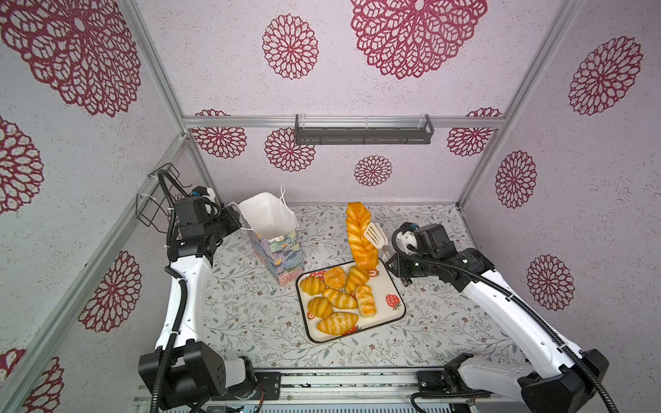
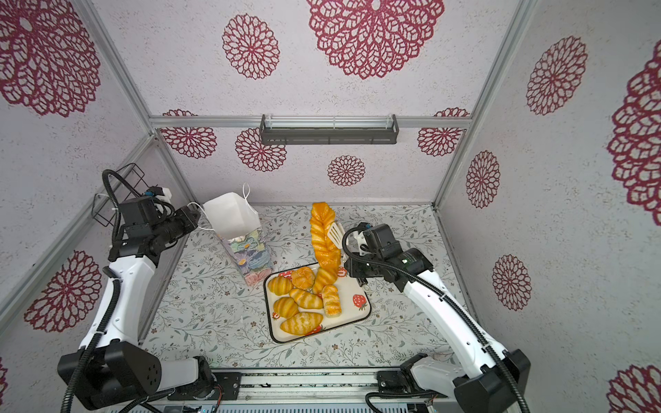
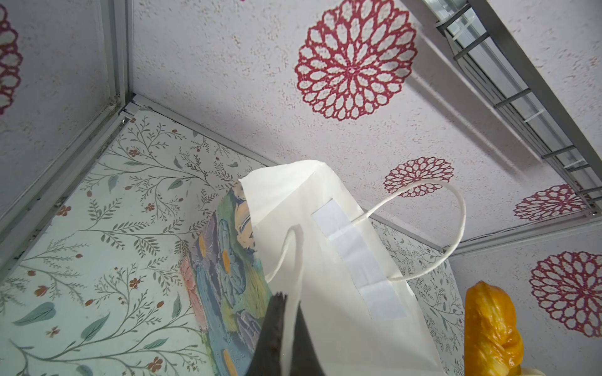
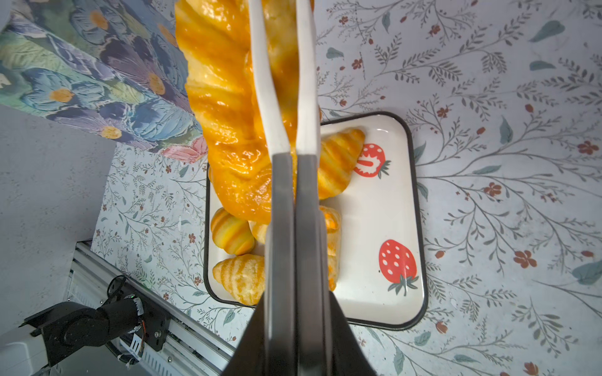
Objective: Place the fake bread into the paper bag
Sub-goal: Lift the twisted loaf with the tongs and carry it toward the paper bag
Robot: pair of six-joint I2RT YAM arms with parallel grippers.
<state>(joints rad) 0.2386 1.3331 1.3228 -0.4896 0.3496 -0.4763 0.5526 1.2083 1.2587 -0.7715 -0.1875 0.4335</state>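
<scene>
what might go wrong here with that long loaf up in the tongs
1. The braided loaf is pinched only by the tongs in the right gripper; it may slip and drop onto the tray.
2. The left gripper pinches only a cord handle of the paper bag, so the loaf could catch the rim and tip it.

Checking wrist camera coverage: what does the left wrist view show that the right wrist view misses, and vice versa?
Left wrist only: the white inside of the paper bag and the left gripper shut on its cord handle. Right wrist only: the strawberry tray of croissants and the right gripper shut on the tongs. Both: the bag's painted outside and the braided loaf.
</scene>
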